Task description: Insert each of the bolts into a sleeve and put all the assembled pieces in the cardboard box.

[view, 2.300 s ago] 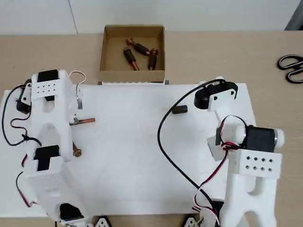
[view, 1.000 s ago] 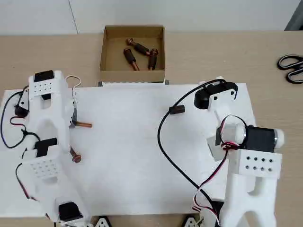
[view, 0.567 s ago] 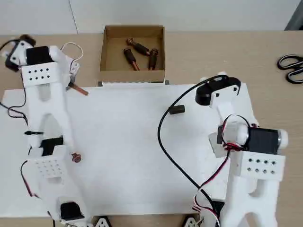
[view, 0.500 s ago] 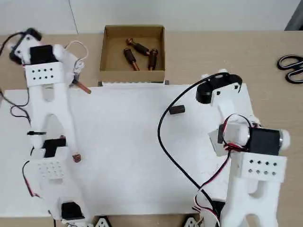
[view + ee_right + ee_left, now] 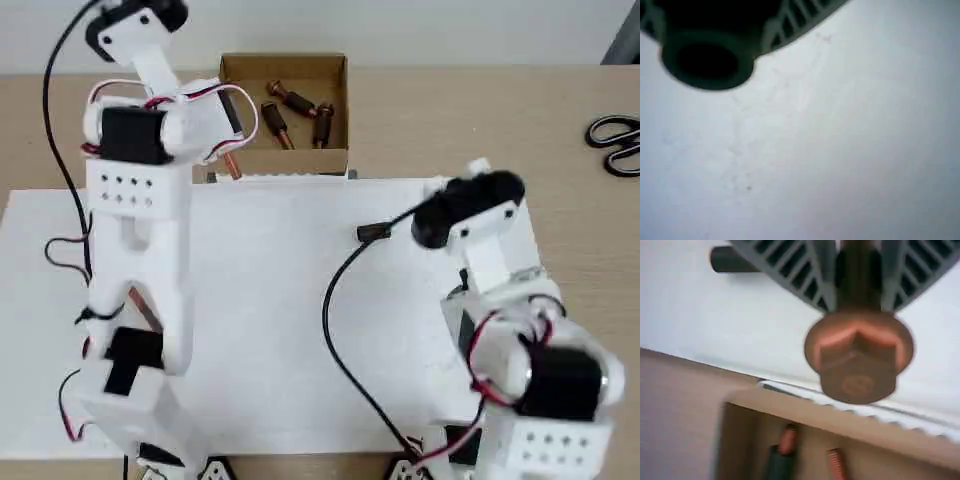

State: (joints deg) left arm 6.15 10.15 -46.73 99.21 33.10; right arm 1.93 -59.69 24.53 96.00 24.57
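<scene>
The left fingers (image 5: 785,270) are closed on a copper bolt (image 5: 858,355), pinching its shank so that the flanged hex head sticks out past the tips. In the high view this bolt (image 5: 232,163) hangs just beside the front left corner of the cardboard box (image 5: 283,158), over the far edge of the white sheet (image 5: 270,300).

The right fingers (image 5: 795,20) grip a dark sleeve (image 5: 707,60), its open end turned toward the wrist camera and the white sheet behind it. From above, another sleeve (image 5: 374,232) sits near the middle of the sheet, well apart from the held bolt, with the right arm's black cable passing just beside it.

A 2nd bolt (image 5: 143,305) lies on the sheet near its left side, partly hidden by the left arm.

Inside the box lie 3 assembled pieces (image 5: 295,100), close together toward its right half. The box stands on the bench (image 5: 450,120), touching the sheet's far edge. A pair of scissors (image 5: 615,143) rests at the bench's right edge.
</scene>
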